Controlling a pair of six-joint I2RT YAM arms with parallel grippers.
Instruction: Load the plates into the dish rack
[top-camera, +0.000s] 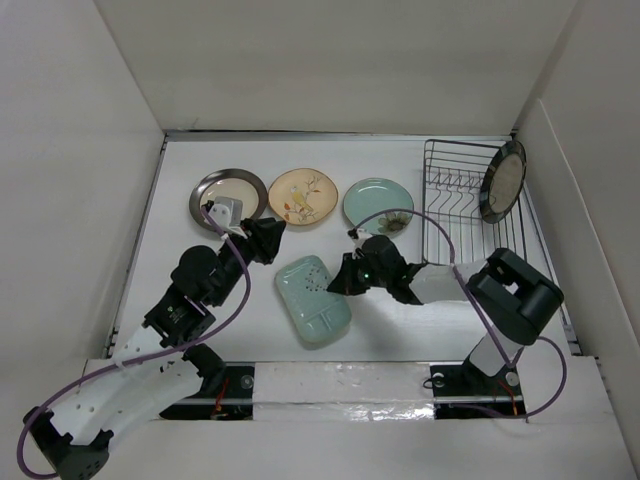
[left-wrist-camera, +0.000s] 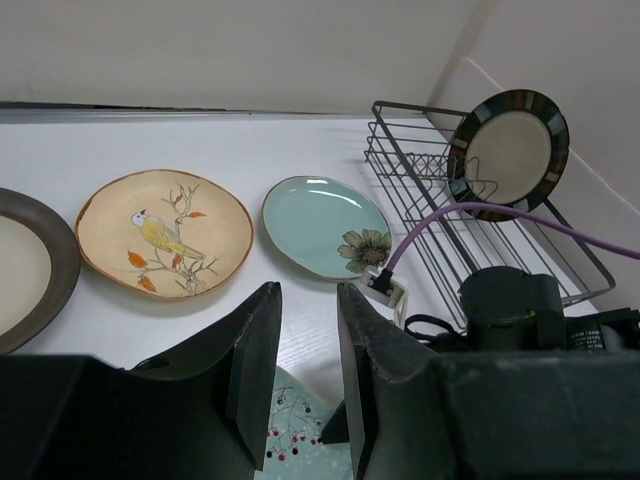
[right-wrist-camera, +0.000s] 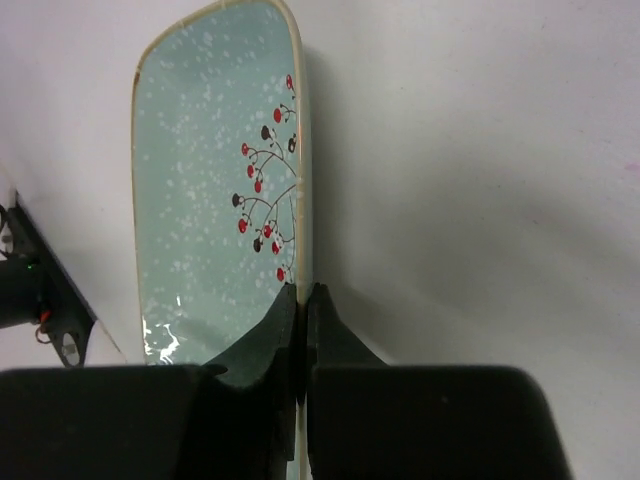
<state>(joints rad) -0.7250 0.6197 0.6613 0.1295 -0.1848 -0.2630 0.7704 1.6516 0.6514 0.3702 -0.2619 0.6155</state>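
top view, right gripper (top-camera: 343, 282): clenching on the right-hand rim of the speckled rectangular plate (top-camera: 312, 298); plate lying on the table (top-camera: 400, 335) between the arms, well apart from the dish rack (top-camera: 455, 215)
top view, left gripper (top-camera: 270, 238): hanging high above that plate's far-left corner, carrying nothing
top view, remaining plates: loose dark-rimmed plate (top-camera: 228, 195), bird plate (top-camera: 302, 196) and flowered teal plate (top-camera: 378, 203) lying in a row along the far side; racked dark-rimmed plate (top-camera: 502, 180) standing at the rack's right end
top view, risk: probably swinging the long plate past the flowered teal plate on the way over; clipping it or the rack's near wall
left wrist view, left fingers (left-wrist-camera: 255, 360): standing parted with nothing between; a corner of the speckled plate showing below them
left wrist view, risk: sitting well above the grasped plate, so unlikely to get struck as it starts to rise
right wrist view, grip: biting only the thin edge, fingertips pressed nearly together; most of the plate stretching away from the pinch
right wrist view, risk: glazed rim likely slipping or pivoting under its own weight; dropping, or meeting the prongs crooked
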